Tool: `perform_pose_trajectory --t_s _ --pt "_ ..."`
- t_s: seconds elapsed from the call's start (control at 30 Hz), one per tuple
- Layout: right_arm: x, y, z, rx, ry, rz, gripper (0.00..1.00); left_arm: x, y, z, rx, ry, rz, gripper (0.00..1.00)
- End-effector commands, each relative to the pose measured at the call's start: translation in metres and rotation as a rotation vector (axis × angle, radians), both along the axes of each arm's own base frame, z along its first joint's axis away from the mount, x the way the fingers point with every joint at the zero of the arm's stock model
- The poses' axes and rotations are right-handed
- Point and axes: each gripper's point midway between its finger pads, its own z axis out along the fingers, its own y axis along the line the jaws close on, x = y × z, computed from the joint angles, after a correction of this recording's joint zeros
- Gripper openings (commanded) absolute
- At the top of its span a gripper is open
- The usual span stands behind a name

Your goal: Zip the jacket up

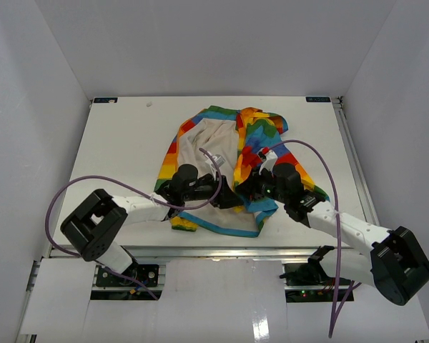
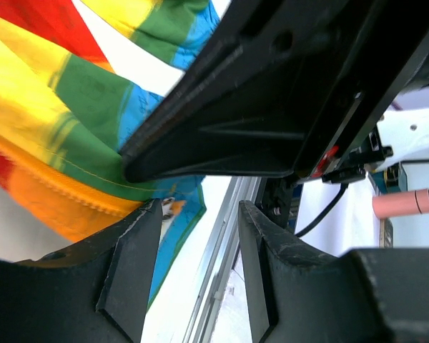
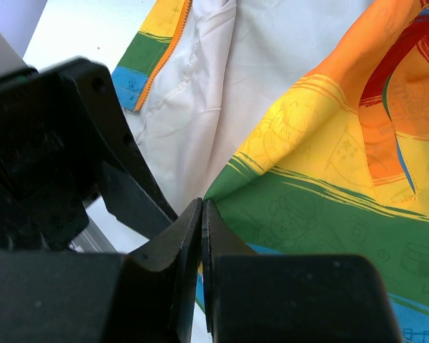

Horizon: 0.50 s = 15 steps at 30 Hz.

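The rainbow-striped jacket [image 1: 216, 143] lies open on the white table, cream lining up, its right front panel folded over. My right gripper [image 1: 247, 189] is at the lower hem and is shut on the panel's green-striped edge [image 3: 329, 200]; its jaws [image 3: 201, 209] stand pressed together with fabric between them. My left gripper [image 1: 227, 200] sits just left of it, open and empty [image 2: 200, 211], with the hem and orange zipper tape [image 2: 64, 200] by its left finger. The other zipper edge [image 3: 168, 50] runs along the far panel.
The table's front aluminium rail [image 2: 222, 243] shows in the distance between the left gripper's fingers. Purple cables [image 1: 57, 204] loop beside both arms. White walls enclose the table on three sides. A pink cylinder [image 2: 404, 204] lies off the table.
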Motion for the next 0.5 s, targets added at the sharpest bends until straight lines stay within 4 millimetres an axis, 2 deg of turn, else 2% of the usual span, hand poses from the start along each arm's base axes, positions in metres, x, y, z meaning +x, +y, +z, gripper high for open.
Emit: perform_pose_trajectory --t_s 0.0,0.1,0.23,0.4,0.47 --pt "0.004 0.005 0.021 0.040 -0.076 0.006 0.08 -0.010 -0.018 0.010 -0.027 -0.057 -0.065 0.57" --pt "0.005 0.004 0.021 0.039 -0.076 0.002 0.08 -0.019 -0.023 0.007 -0.020 -0.068 -0.090 0.57" --pt "0.005 0.004 0.021 0.039 -0.078 -0.001 0.08 -0.034 -0.019 0.005 -0.028 -0.078 -0.133 0.57" --pt "0.006 0.004 0.020 0.036 -0.077 -0.002 0.08 -0.059 -0.008 0.020 -0.077 -0.140 -0.221 0.57" --pt "0.005 0.004 0.021 0.038 -0.079 0.001 0.08 -0.052 -0.002 0.027 -0.070 -0.160 -0.154 0.56"
